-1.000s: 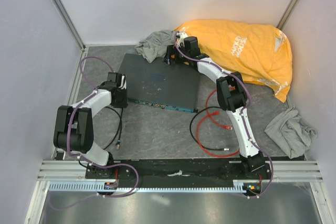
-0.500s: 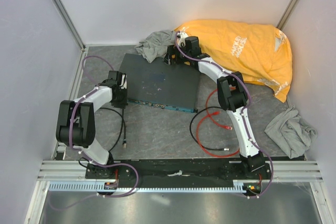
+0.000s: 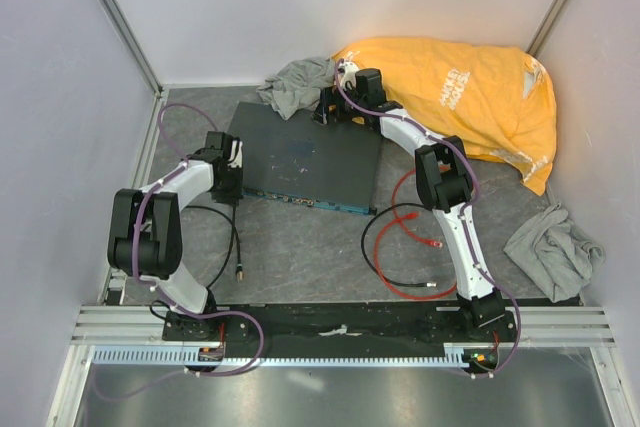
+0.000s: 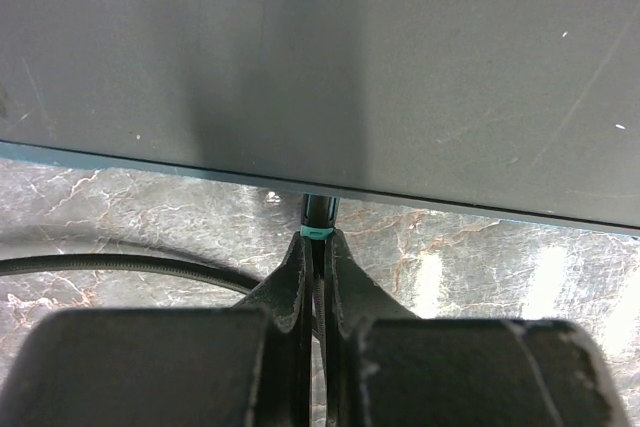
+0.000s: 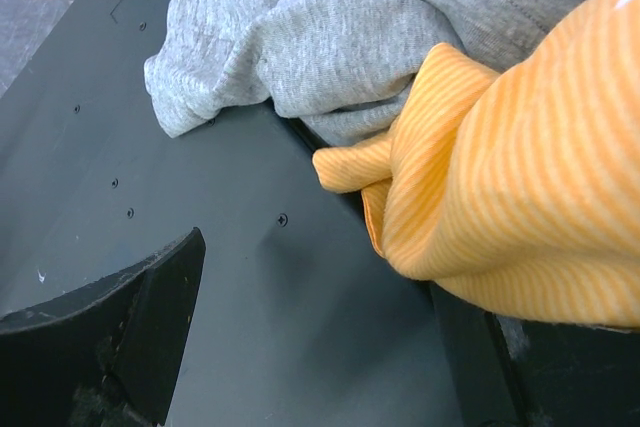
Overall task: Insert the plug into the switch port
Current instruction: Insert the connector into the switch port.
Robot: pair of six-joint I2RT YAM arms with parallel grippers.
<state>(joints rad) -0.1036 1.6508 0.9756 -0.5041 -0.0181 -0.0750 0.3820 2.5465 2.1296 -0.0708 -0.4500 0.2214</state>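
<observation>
A: Your left gripper [image 4: 318, 242] is clenched on a thin dark lead [image 4: 318, 209] with a teal band [image 4: 317, 232], at the switch [image 3: 300, 152] front edge. The ports [image 3: 300, 199] are too small to tell apart.
B: Your right gripper [image 3: 327, 107] is spread wide at the far edge. The red cable [image 3: 383, 247] lies right of the switch; the plug [image 3: 434, 244] is probably that tiny free end.

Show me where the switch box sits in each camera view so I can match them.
Top external: switch box at centre, between the arms.
Left wrist: it fills the upper half.
Right wrist: its dark top runs across the lower left.
Landmarks: the blue-green front edge links top and left wrist; the grey cloth links top and right wrist.
</observation>
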